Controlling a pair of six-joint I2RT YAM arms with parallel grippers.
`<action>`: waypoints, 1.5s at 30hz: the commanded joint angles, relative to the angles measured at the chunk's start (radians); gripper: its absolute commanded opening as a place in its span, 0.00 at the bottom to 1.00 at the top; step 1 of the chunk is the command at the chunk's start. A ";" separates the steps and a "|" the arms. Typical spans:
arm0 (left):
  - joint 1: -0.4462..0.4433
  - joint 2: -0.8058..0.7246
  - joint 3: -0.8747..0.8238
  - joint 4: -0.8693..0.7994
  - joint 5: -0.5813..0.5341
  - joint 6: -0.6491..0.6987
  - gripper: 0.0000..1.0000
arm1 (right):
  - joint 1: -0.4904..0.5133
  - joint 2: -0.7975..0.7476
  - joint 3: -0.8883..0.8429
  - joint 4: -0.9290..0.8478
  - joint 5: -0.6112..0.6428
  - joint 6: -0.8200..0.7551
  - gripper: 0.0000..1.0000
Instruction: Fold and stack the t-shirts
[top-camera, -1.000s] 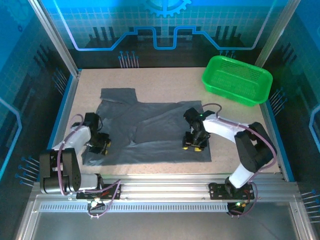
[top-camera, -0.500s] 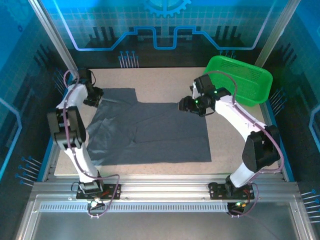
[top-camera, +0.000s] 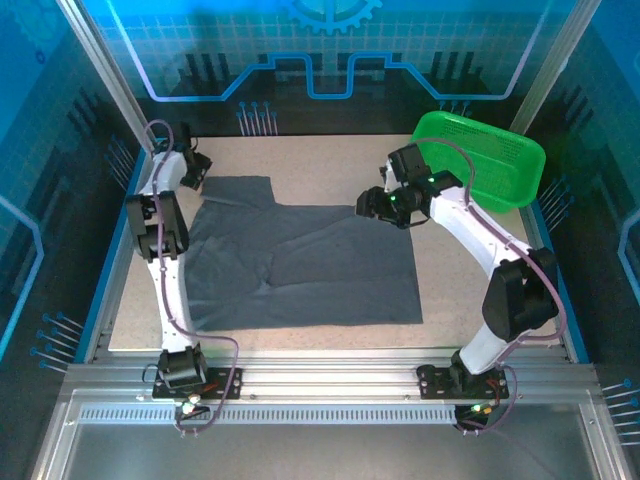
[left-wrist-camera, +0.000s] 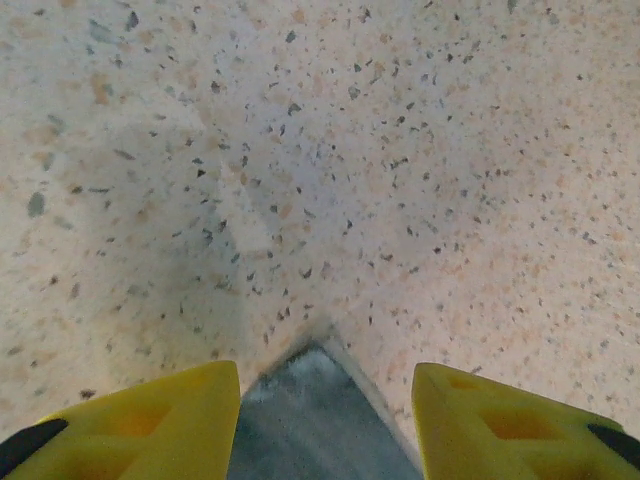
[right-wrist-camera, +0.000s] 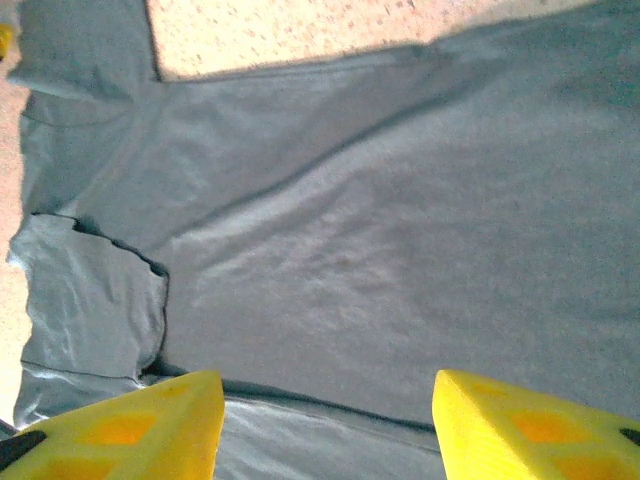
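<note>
One dark slate-grey t-shirt (top-camera: 330, 270) lies spread flat on the speckled table (top-camera: 320, 165). My left gripper (top-camera: 193, 170) is at the far left, just beyond the shirt's far-left sleeve. In the left wrist view a grey fabric corner (left-wrist-camera: 310, 440) lies between the yellow fingers (left-wrist-camera: 150, 420) of the left gripper (left-wrist-camera: 325, 400), which stands open with gaps on both sides. My right gripper (top-camera: 372, 205) hovers over the shirt's far right corner. In the right wrist view it (right-wrist-camera: 328, 425) is open above the flat t-shirt (right-wrist-camera: 350, 220), holding nothing.
A bright green mesh basket (top-camera: 475, 160) sits at the far right corner, close behind the right arm. Blue rails (top-camera: 115, 250) border the table on the left and right. Bare tabletop runs along the far side beyond the shirt.
Both arms swung from the shirt's near part to its far corners. The left gripper then moved farther back off the sleeve and opened wider. The shirt's left side lies smoother.
</note>
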 joint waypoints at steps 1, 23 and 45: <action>-0.027 0.044 0.067 -0.067 -0.032 0.038 0.51 | -0.012 -0.021 -0.035 -0.015 -0.008 0.014 0.58; -0.108 0.157 0.327 -0.531 -0.104 0.018 0.00 | -0.069 0.010 -0.041 0.008 -0.043 -0.006 0.54; -0.187 -0.508 -0.395 -0.058 0.085 0.017 0.00 | -0.123 0.582 0.437 -0.054 0.453 0.367 0.48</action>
